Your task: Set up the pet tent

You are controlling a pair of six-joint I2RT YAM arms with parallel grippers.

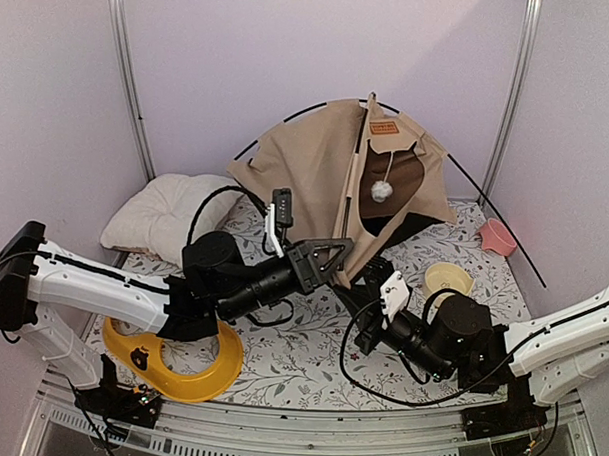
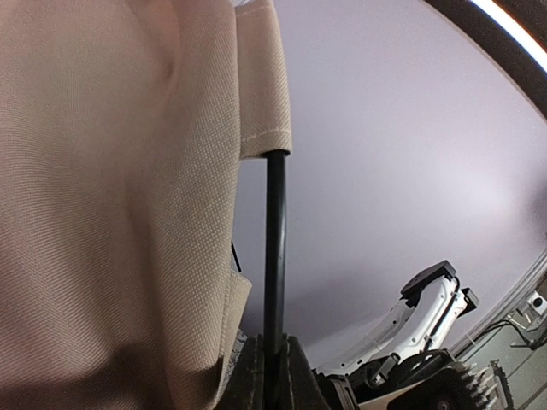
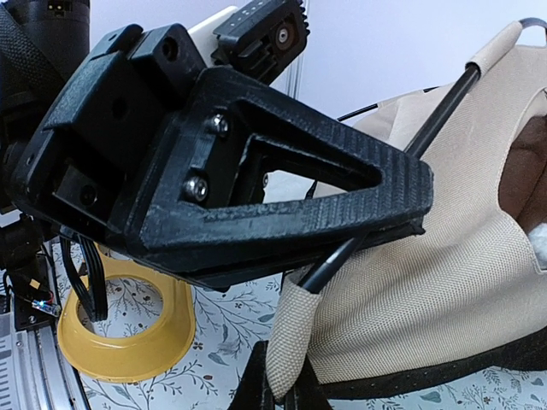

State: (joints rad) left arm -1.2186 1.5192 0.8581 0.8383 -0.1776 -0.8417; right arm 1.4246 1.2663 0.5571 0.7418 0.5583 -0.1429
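The pet tent [image 1: 327, 169] stands half raised at the back centre, beige canvas with a brown label [image 1: 385, 128] and a white pom-pom [image 1: 382, 191]. My left gripper [image 1: 341, 257] is at its front corner, shut on a thin black pole [image 2: 274, 256] that runs up into a canvas sleeve. In the left wrist view the gripper [image 2: 273, 376] pinches the pole. My right gripper [image 1: 366, 278] is just below, and in the right wrist view it [image 3: 282, 393] is shut on the beige sleeve end [image 3: 289, 342] where the pole [image 3: 436, 111] enters.
A white pillow [image 1: 165, 213] lies at the back left. A yellow two-hole tray [image 1: 180, 364] sits at the front left under the left arm. A small yellow bowl [image 1: 449, 278] and a pink bowl [image 1: 497, 238] are at the right. A second black pole [image 1: 495, 220] arcs down at the right.
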